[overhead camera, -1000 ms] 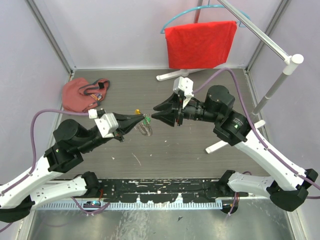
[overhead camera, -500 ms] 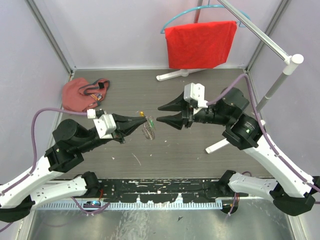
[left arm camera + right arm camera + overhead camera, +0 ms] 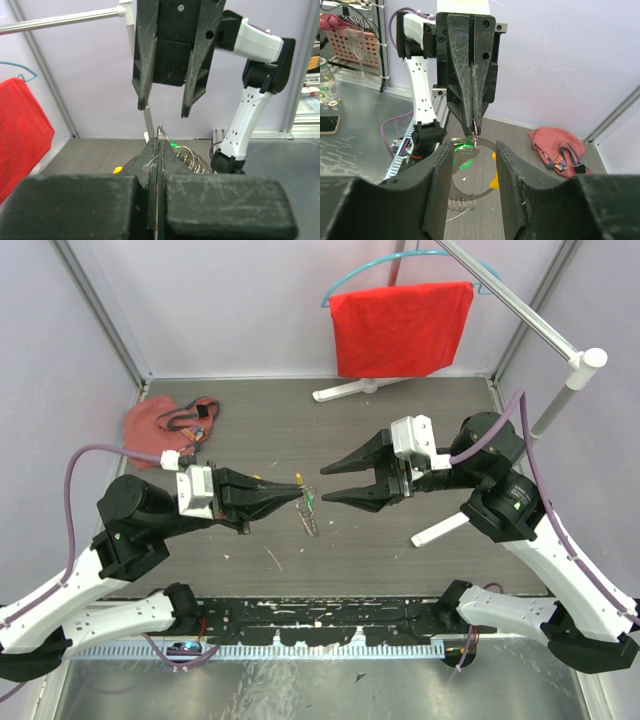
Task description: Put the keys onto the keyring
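My left gripper [image 3: 296, 493] is shut on the keyring [image 3: 308, 510] and holds it above the table. The ring's orange segment [image 3: 299, 478] and a green-headed key [image 3: 311, 501] hang at the fingertips. In the left wrist view the shut jaws [image 3: 157, 150] pinch the ring wire, with the coil [image 3: 194, 157] behind them. My right gripper [image 3: 327, 484] is open and empty, facing the ring a short way off. In the right wrist view the keyring [image 3: 470, 196], its orange segment [image 3: 494, 178] and the green key [image 3: 465, 150] show between my fingers. I cannot make out the brass key.
A red cloth pouch [image 3: 165, 428] with cords lies at the back left and also shows in the right wrist view [image 3: 557, 147]. A red cloth [image 3: 400, 325] hangs on a hanger at the back. A white stand [image 3: 555, 405] rises at the right.
My right gripper has drawn back to the right, turned and opened wider. My left gripper has shifted slightly right and higher with the keyring still in it.
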You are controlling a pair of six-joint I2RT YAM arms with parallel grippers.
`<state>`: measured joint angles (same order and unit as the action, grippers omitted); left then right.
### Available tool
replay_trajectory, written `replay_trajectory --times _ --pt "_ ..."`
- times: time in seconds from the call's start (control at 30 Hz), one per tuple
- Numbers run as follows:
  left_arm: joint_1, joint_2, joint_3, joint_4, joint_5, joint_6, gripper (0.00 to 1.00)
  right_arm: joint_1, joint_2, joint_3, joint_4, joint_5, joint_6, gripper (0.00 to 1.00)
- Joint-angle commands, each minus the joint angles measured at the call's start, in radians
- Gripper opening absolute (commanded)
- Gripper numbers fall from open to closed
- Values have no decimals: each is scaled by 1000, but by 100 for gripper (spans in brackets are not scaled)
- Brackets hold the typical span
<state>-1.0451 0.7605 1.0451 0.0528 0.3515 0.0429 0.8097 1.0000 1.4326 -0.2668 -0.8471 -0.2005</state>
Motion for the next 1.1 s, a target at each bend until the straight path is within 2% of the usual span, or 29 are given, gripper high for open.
replay_trajectory --times 0.0,0.17,0.43,0.7,0.9,1.07 --pt "-1 6 39 94 87 -69 0 -3 -10 4 37 -22 58 45" --pt "0 18 37 110 105 -86 0 -3 -11 -16 76 -16 95 44" --pt "-1 35 48 113 144 -94 0 -3 -32 -15 56 24 67 39" --pt "0 23 54 123 152 -104 0 -2 -72 -36 -30 171 -23 39" --pt "0 16 48 164 133 -122 0 -3 -47 -28 -24 103 -11 36" --pt "0 28 36 227 119 -153 0 -3 -51 -52 82 60 36 33"
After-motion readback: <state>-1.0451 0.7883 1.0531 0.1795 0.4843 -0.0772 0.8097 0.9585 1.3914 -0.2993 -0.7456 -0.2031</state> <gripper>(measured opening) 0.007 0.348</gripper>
